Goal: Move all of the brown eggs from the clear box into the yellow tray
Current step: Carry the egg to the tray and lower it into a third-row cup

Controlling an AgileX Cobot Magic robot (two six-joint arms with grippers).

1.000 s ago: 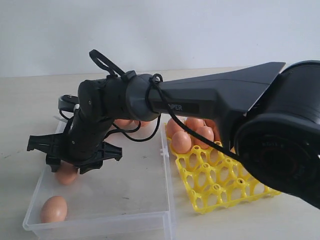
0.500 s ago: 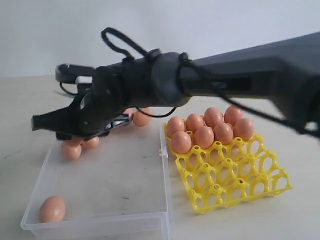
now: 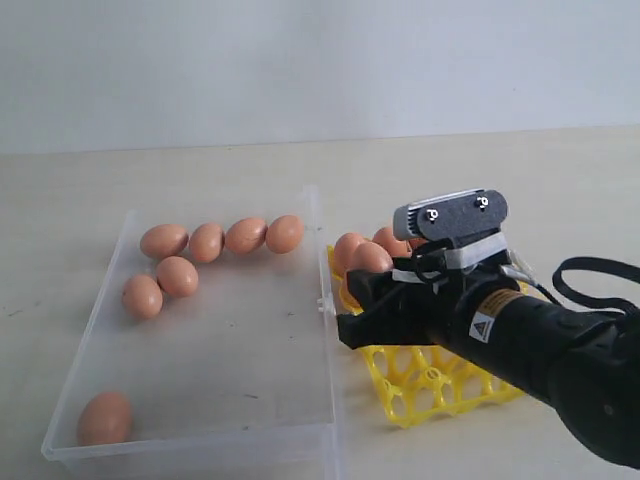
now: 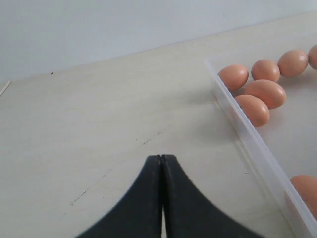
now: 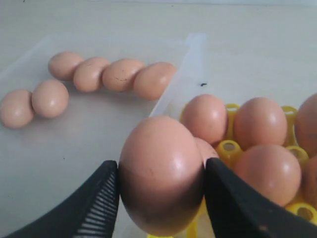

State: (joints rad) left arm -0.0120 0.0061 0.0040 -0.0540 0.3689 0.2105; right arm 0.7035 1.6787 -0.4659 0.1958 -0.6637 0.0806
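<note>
My right gripper (image 5: 162, 181) is shut on a brown egg (image 5: 161, 163) and holds it above the yellow tray (image 5: 229, 148), at the corner next to the clear box (image 3: 325, 300). In the exterior view the held egg (image 3: 370, 258) shows just above the right gripper (image 3: 362, 292). Other eggs (image 5: 260, 121) sit in the tray's cups. Several eggs lie in the box: a back row (image 3: 246, 236), a pair (image 3: 160, 286) and one in the near corner (image 3: 105, 418). My left gripper (image 4: 162, 156) is shut and empty over bare table beside the box wall (image 4: 252, 144).
The right arm's body (image 3: 540, 345) covers much of the yellow tray (image 3: 420, 385) in the exterior view. A pale wooden tabletop (image 3: 80, 200) surrounds both containers, and a plain white wall stands behind. The left arm is outside the exterior view.
The right arm has swung from the left side of the box across to the tray, carrying an egg. The eggs left in the box lie still.
</note>
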